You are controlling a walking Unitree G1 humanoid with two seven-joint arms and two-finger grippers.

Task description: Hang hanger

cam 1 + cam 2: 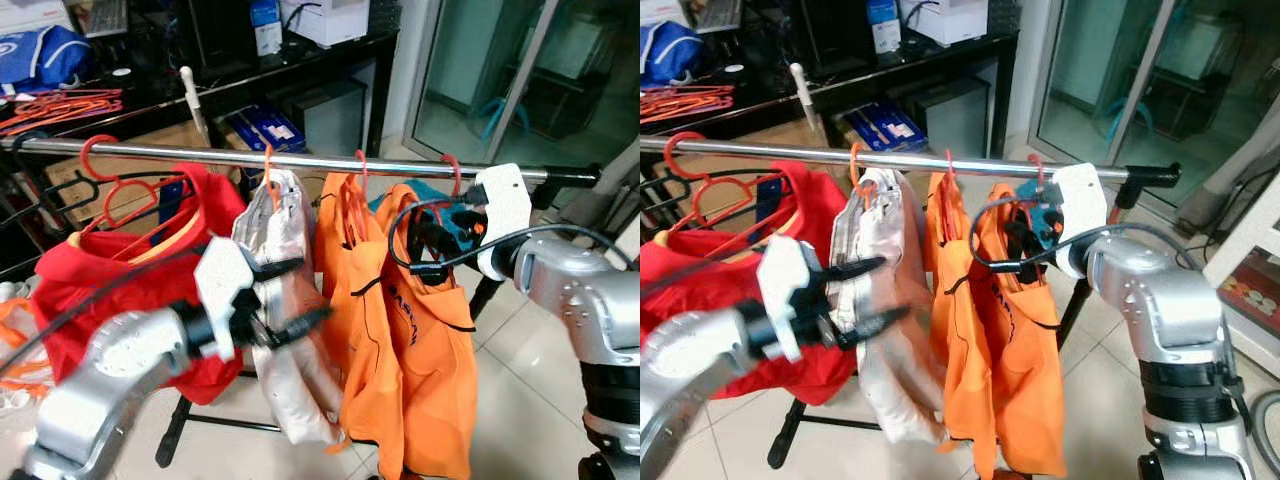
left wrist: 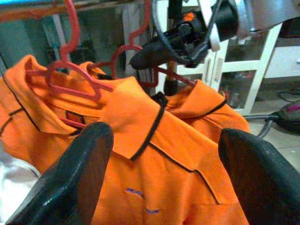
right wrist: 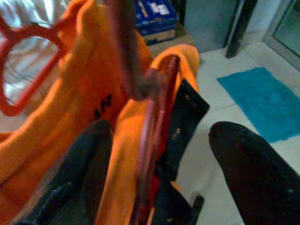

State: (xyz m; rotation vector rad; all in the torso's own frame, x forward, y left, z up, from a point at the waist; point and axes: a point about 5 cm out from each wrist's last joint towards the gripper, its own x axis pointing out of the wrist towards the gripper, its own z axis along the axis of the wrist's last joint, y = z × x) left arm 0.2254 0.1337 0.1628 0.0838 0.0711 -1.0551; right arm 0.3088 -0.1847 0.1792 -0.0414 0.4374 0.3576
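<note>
A metal rail [image 1: 330,160] runs across the scene with garments hung along it: a red shirt [image 1: 110,270] on a red hanger at the robot's left, a pale garment [image 1: 290,310] beside it, then two orange shirts; the rightmost orange shirt [image 1: 425,340] sits on the red hanger [image 1: 453,172] that the task concerns, and its hook is seen up at the rail, apparently over it though the seat cannot be confirmed; the right gripper [image 1: 425,245] is placed at the collar of that shirt just below the hook, and in the right wrist view its fingers [image 3: 248,178] are seen spread wide either side of the hanger neck and collar, nothing clamped; the left gripper [image 1: 290,295] is held in front of the pale garment, blurred, fingers parted, pointed toward the orange shirts, and holding nothing; in the left wrist view both orange collars are seen between its two pads [image 2: 70,178]; the step is judged to be the release and check after hooking, so the task looks nearly done; for a clean finish the right fingers should be kept wide and drawn straight back away from the collar, so fabric or hanger neck is not snagged and the hook not lifted off; the left gripper should be kept clear of the neighbouring orange shirt [image 1: 345,260] so the row is not dragged sideways.
</note>
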